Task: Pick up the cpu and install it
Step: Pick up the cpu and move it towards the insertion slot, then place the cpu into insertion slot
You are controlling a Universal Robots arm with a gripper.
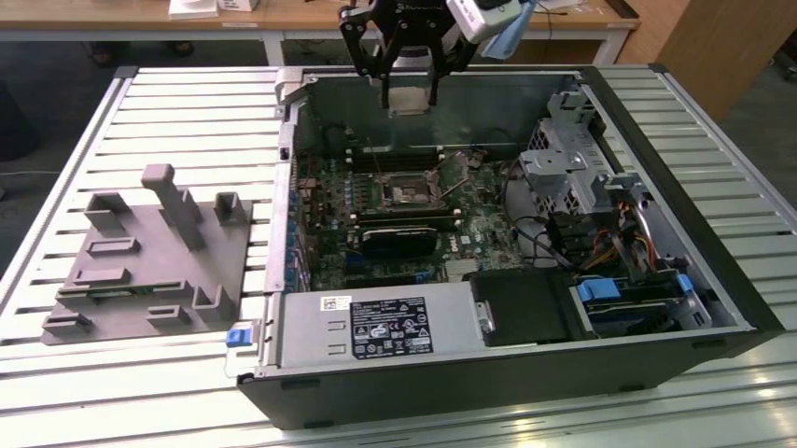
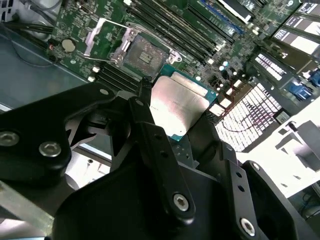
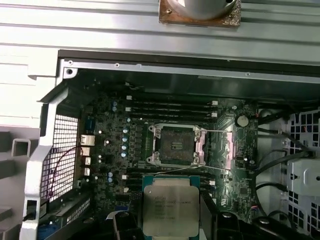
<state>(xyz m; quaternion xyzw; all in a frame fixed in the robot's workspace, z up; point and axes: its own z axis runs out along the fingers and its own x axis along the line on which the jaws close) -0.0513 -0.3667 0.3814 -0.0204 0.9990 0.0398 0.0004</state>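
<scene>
Cpu [image 3: 166, 205] is picked up, clamped between the fingers of the gripper [image 1: 409, 101], held above the open computer case [image 1: 498, 390] near its far wall; the socket [image 3: 174, 145] lies empty, so installing is not yet done.

cpu [image 2: 182, 100] partly hidden behind the hand [image 2: 176, 112], arm [image 1: 417, 9] cut off by the exterior view's edge

Open computer case [image 1: 498, 385] lies beside grey fixture [image 1: 131, 275].
</scene>
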